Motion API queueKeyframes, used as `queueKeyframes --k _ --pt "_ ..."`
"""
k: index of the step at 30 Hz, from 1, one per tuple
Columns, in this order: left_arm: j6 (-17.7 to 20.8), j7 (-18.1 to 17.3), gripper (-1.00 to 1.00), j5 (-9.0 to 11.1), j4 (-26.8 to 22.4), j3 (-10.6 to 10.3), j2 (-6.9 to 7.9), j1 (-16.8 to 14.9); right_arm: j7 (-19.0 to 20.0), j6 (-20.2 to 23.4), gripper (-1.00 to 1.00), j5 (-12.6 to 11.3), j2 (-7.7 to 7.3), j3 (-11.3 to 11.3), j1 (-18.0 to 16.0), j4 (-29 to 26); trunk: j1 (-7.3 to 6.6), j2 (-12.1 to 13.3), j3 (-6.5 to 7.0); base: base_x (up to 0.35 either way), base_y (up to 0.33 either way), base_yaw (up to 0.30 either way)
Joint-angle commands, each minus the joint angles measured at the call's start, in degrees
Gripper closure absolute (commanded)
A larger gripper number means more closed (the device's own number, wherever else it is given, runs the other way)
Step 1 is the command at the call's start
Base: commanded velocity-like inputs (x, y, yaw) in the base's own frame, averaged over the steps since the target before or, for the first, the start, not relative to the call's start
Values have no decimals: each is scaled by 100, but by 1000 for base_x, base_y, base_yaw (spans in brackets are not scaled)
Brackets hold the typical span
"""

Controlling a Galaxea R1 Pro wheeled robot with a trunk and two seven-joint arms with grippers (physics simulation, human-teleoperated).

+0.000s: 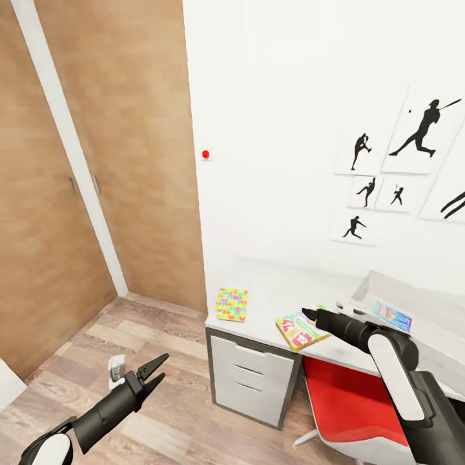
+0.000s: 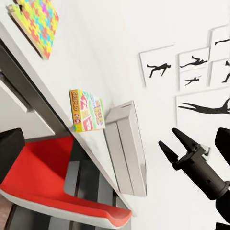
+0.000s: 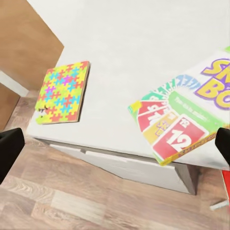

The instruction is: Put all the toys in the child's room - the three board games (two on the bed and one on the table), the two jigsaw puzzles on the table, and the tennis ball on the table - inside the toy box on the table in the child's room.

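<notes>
At the desk end of the child's room, by the wooden wardrobe doors (image 1: 77, 161):

Table: the pale table (image 1: 271, 290) stands against a white wall hung with black baseball-player silhouettes (image 1: 423, 129); white drawers (image 1: 248, 378) sit under its near corner, and a red chair (image 1: 352, 400) is tucked in beside them.

Jigsaw puzzle: a flat box printed with multicoloured puzzle pieces (image 1: 231, 304) lies near the table's corner, well apart from both grippers.

Skip-Bo game: the green, yellow and red box (image 1: 298, 330) lies flat at the table's front edge, one corner just past the edge in the right wrist view.

Toy box: the light grey toy box (image 1: 413, 290) sits farther along the table by the wall; a mostly blue flat box (image 1: 392, 316) lies inside it.

Right gripper: the right gripper (image 1: 309, 314) hangs high above the table, its dark fingers (image 3: 10, 153) set wide to either side in the wrist view, holding nothing.

Left gripper: the left gripper (image 1: 155, 373) hovers high over the wood-plank floor (image 1: 161, 413), away from the table, jaws parted and empty.
</notes>
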Motion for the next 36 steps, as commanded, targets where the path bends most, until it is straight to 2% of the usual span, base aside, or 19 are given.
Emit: queueKeyframes --k 1,22,36 --pt "31 -10 -100 9 2 6 -1 -7 -55 20 -100 -62 0 -3 -6 -8 6 -12 -10 188 117 276" --pt "5 -10 -100 8 3 6 -1 -7 -53 20 -100 -63 15 17 -5 -2 6 -12 52 221 162 276" --pt "5 6 -100 12 4 6 -1 -7 -55 20 -100 -63 24 24 -3 -1 6 -12 93 58 43 276"
